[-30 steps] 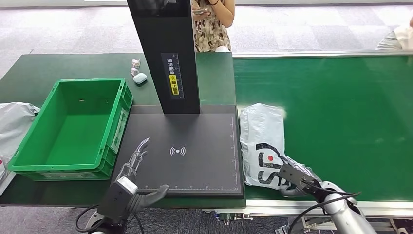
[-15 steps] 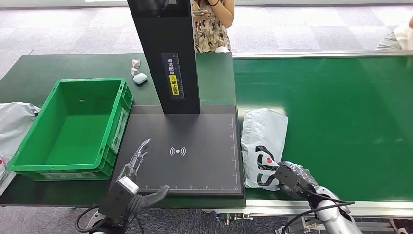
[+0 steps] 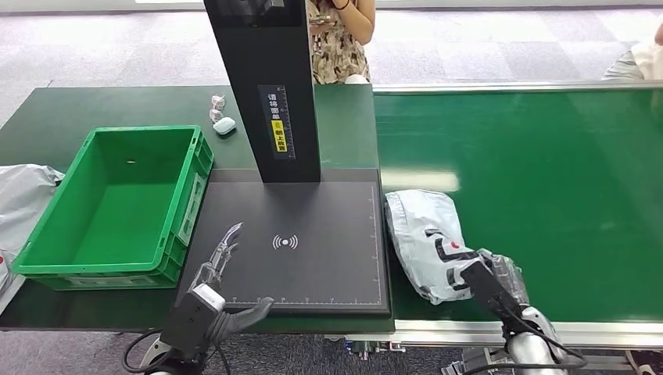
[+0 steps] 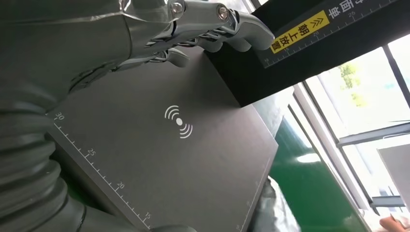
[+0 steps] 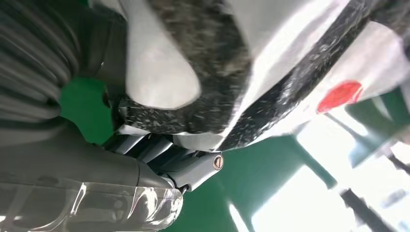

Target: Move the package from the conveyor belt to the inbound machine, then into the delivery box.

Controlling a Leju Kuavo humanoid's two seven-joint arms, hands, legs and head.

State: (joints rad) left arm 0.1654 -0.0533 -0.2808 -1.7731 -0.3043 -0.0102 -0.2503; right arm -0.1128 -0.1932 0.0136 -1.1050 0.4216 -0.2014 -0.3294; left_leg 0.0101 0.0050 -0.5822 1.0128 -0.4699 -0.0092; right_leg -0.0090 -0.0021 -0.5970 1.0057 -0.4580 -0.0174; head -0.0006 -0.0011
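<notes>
A white plastic package (image 3: 428,241) with black and red print lies on the green conveyor belt (image 3: 547,180), just right of the inbound machine's black plate (image 3: 313,226). My right hand (image 3: 489,283) grips its near end; in the right wrist view the package (image 5: 270,63) is pressed against the hand (image 5: 159,159) and lifted off the belt. My left hand (image 3: 223,277) hovers over the plate's near left corner, fingers spread and holding nothing; the left wrist view shows its fingers (image 4: 208,21) above the plate (image 4: 193,159). The green delivery box (image 3: 117,203) stands left of the plate.
The machine's black column (image 3: 266,86) rises behind the plate. A person (image 3: 340,35) stands beyond the table. Small white items (image 3: 221,116) lie near the column. A grey bag (image 3: 19,195) lies left of the box.
My right hand has closed on the package's near end and pulled it up and rightward; the package has crumpled and turned on the belt. The left hand has stayed put.
</notes>
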